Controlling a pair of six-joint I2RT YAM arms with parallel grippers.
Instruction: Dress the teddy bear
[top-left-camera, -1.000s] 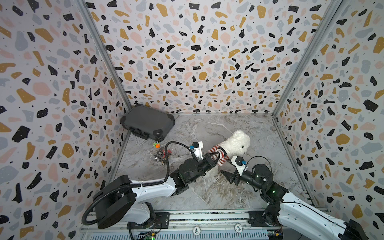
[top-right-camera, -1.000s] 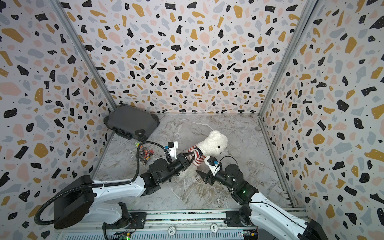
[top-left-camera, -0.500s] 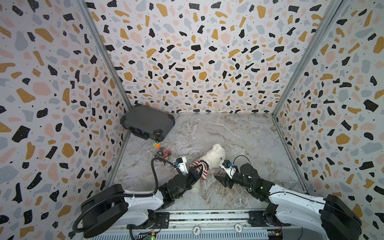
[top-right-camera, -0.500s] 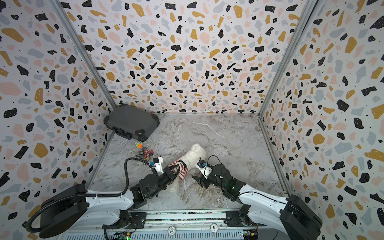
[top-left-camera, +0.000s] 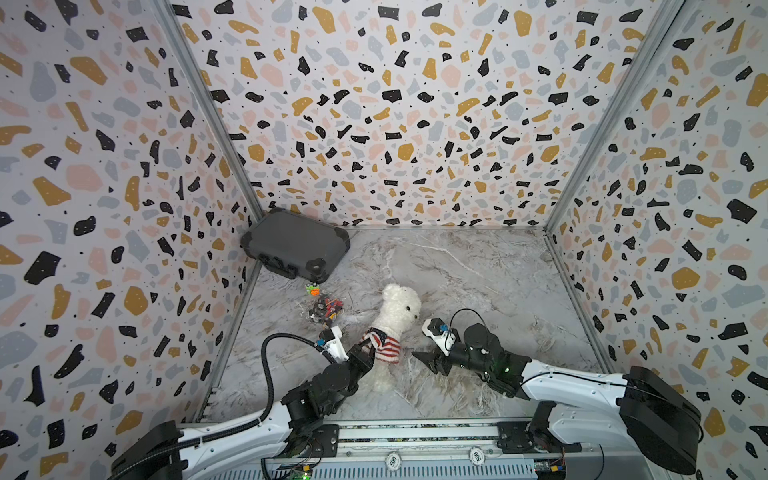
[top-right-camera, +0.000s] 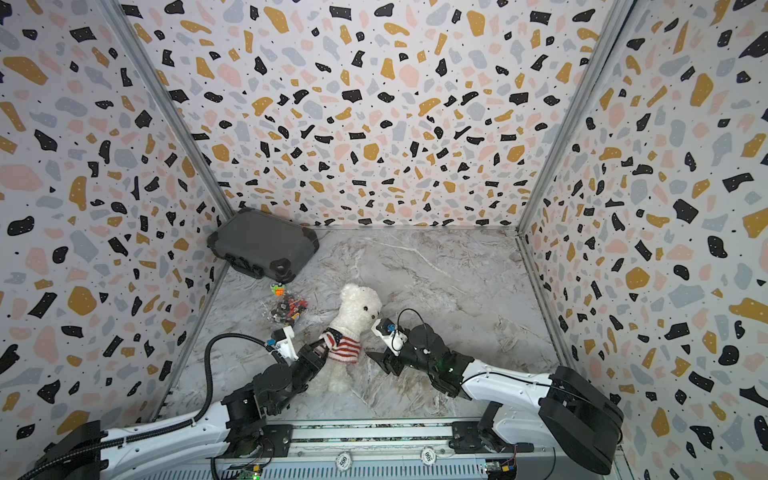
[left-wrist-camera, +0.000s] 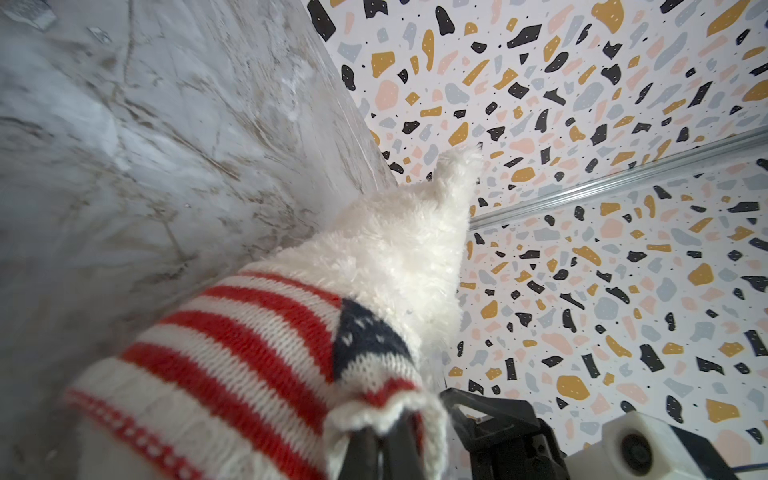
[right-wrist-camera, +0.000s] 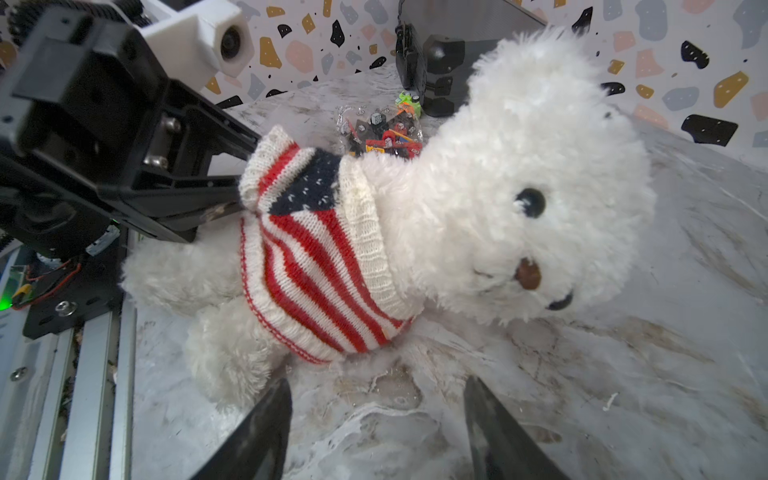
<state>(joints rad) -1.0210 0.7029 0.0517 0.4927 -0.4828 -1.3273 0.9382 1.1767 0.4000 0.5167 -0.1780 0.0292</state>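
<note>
A robot's left hand (top-left-camera: 363, 345), clenched on a shoulder edge of the striped sweater (top-left-camera: 384, 348), is dragging the teddy bear (top-left-camera: 401, 301) toward the near-left part of the surface (top-left-camera: 478, 266). A second ago the bear was lying farther back and to the right. The bear is now lying near the front edge, between the two hands, with its head pointing away from the arms and its face turned toward the right hand (top-left-camera: 422, 360). That hand, released with its jaws apart, is following along and hovering just beside the bear's waist without touching it. The sweater is already sitting over the neck and chest (whether either arm is through a sleeve is not clear), so the dressing is looking well advanced, with the hem probably still needing a tug. Behind, a dark case (top-left-camera: 297, 245) is resting in the back-left corner, and a bag of small coloured parts (top-left-camera: 326, 309) is lying nearby on the grey marbled surface. Terrazzo-print walls (top-left-camera: 374, 104) are enclosing the room.
</note>
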